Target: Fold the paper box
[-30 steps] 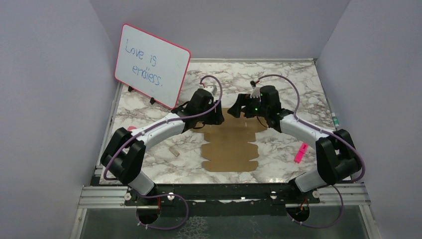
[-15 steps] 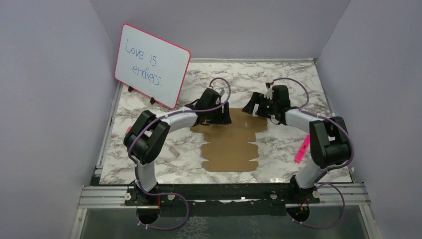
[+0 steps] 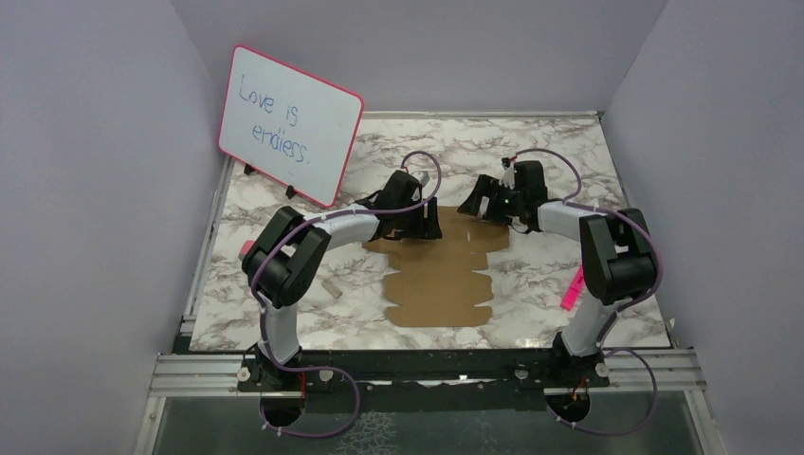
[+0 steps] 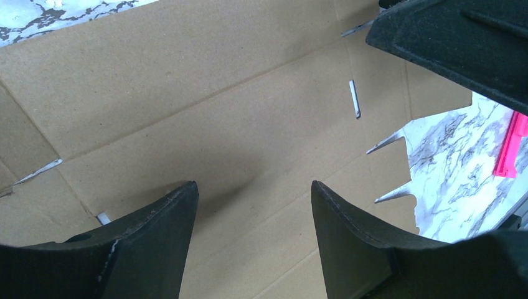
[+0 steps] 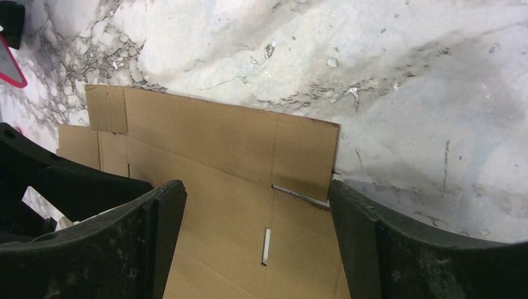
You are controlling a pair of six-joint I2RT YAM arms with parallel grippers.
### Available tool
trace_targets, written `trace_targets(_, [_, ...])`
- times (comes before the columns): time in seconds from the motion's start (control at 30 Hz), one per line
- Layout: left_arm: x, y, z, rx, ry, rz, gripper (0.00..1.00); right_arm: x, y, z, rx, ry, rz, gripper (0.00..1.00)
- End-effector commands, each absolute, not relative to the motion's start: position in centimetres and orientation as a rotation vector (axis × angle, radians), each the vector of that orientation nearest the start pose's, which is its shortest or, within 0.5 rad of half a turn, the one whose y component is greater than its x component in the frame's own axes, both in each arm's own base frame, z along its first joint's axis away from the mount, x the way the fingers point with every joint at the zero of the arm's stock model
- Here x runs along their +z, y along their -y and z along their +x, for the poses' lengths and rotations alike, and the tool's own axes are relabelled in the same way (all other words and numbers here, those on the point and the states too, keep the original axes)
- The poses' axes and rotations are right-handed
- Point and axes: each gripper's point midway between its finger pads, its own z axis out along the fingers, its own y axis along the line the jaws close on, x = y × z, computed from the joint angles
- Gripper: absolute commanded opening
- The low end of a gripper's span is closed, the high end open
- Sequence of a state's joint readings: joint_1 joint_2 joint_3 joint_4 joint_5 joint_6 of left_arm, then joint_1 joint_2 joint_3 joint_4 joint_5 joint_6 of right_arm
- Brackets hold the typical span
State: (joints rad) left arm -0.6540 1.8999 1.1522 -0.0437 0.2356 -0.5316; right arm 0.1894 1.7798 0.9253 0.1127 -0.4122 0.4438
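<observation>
Jaws: we see both released; left gripper (image 4: 252,190) and right gripper (image 5: 256,187) spread, grasping nothing.
Location: paper box (image 3: 441,275) lies flat at frame centre on the marble table (image 3: 569,161), grippers over its upper end.

My top camera sits above and behind the arm bases (image 3: 275,365), looking down and forward over the whole table (image 3: 559,152). The left wrist camera hangs close over the box (image 4: 218,112), looking rightward past the left gripper (image 4: 251,187). The right wrist camera, equally close, looks past the right gripper (image 5: 252,187) at the box's far edge. All three share that end.
</observation>
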Motion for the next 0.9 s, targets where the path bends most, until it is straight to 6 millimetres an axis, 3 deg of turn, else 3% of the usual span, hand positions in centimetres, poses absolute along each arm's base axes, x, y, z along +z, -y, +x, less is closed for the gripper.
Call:
trace_targets(0.0, [4.1,33.9,33.6,-0.85,-2.492,0.279,0.68,4.6,-17.5,40.4,0.873,-2.361,0.046,0.9])
trace_targets(0.13, [4.0,33.9,33.5,-0.853,-2.495,0.279,0.68,4.9,-18.0,40.1,0.916,-2.358,0.024,0.89])
trace_targets(0.47, [2.8,33.9,33.3,-0.857,-2.515,0.274,0.69,8.5,-19.4,39.2,1.04,-2.297,-0.063,0.87])
trace_targets(0.87, [2.0,33.6,33.0,-0.846,-2.535,0.266,0.68,9.8,-21.8,38.3,1.029,-2.3,-0.101,0.86])
